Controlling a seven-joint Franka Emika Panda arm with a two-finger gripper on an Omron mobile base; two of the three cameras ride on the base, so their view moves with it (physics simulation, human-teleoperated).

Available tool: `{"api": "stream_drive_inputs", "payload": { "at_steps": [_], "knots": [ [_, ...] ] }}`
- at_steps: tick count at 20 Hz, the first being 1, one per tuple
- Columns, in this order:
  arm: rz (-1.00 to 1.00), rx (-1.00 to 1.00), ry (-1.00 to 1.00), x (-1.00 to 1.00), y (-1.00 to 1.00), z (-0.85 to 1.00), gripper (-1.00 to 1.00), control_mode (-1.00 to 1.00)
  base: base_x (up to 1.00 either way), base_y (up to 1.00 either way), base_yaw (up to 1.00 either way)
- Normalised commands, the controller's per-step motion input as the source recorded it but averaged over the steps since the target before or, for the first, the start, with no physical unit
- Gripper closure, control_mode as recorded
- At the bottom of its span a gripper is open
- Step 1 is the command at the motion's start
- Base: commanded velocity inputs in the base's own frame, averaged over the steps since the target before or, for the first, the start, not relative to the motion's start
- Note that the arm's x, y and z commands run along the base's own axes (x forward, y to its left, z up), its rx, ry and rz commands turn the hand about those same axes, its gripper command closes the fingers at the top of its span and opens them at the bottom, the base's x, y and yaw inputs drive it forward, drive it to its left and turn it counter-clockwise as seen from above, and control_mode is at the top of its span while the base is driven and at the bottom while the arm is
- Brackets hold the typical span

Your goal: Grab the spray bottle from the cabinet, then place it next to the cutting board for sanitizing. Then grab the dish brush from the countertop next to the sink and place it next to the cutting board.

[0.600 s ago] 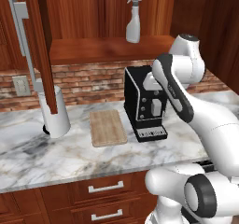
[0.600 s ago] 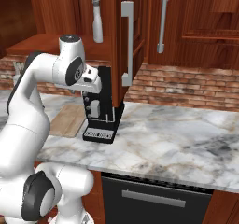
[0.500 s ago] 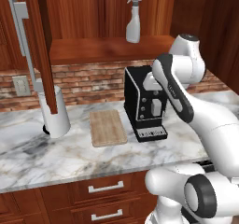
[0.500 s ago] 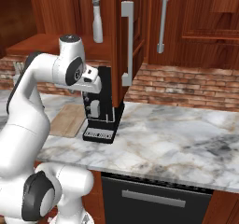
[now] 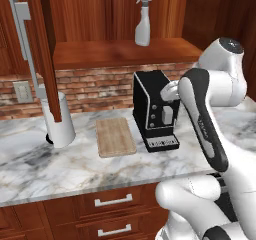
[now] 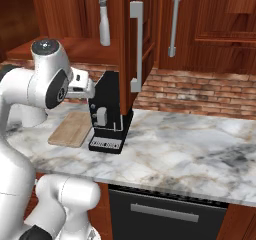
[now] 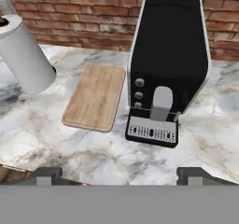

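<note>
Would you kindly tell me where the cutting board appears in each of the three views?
Left base view: cutting board, lower centre-left on the countertop.
Right base view, left of centre.
Hand view, left of centre.
Shared landmark: the black coffee machine, beside the board's right edge in all three views.

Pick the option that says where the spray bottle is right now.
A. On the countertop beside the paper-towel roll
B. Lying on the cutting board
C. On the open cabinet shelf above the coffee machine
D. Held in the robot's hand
C: the spray bottle stands upright on the cabinet shelf, above the coffee machine, while the cutting board lies bare on the countertop.
</note>
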Motion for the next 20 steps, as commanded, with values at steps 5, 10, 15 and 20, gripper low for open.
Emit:
{"api": "stream_drive_inputs", "payload": {
  "at_steps": [5,10,15,20],
  "knots": [
    [0.04,0.00,-0.88,-0.48,0.01,0.65,-1.00,-1.00,0.00,0.00,0.00],
    [-0.04,0.01,-0.67,-0.22,0.00,0.67,-1.00,-1.00,0.00,0.00,0.00],
    [-0.05,0.00,-0.48,0.00,0.00,0.56,-1.00,-1.00,0.00,0.00,0.00],
    [-0.01,0.13,-0.22,0.39,0.00,0.25,-1.00,-1.00,0.00,0.00,0.00]
  ]
}}
